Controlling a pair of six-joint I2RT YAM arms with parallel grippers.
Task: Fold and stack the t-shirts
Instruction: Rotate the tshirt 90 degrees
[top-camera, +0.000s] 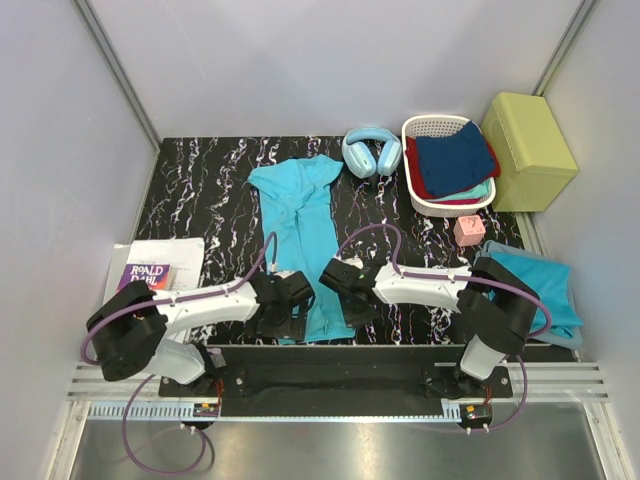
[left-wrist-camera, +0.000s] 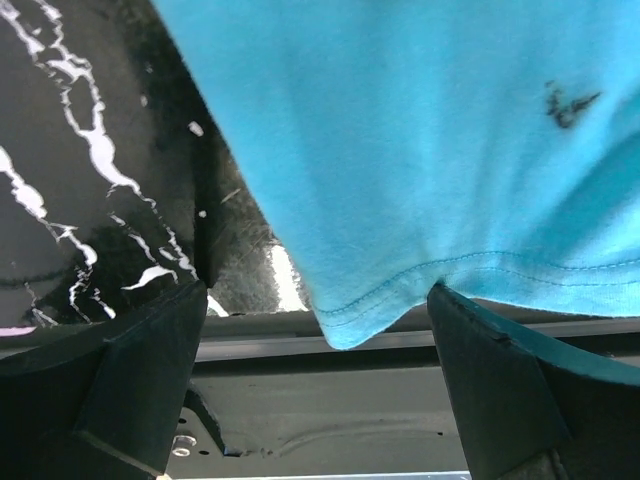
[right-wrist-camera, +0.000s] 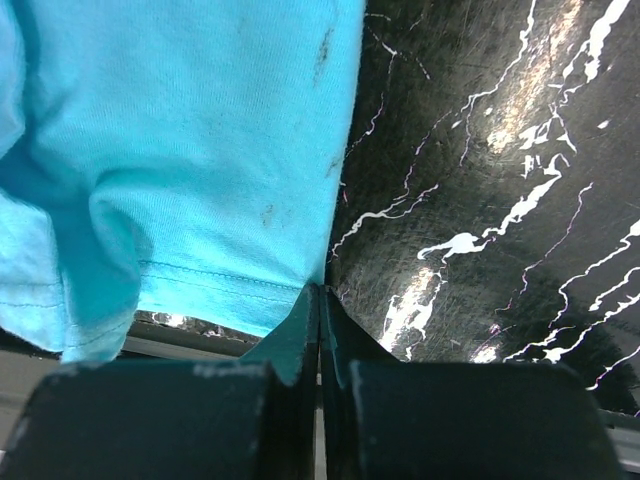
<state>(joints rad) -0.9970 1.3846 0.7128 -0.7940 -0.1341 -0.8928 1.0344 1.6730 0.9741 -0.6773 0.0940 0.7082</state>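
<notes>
Gaping wide, the left gripper (left-wrist-camera: 315, 305) straddles the near hem corner of the turquoise t-shirt (top-camera: 300, 215); the right gripper (right-wrist-camera: 320, 300) is pinched closed, tips touching the hem's other corner. The t-shirt lies lengthwise on the black marbled table (top-camera: 200, 190), sleeves far, hem at the near edge.

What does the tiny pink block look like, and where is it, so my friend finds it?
Find the white basket of clothes at the far right of the black marbled table. Right by its near right corner sits the pink block, a small cube, between the basket and a folded turquoise t-shirt. It is far smaller than everything around it.
</notes>
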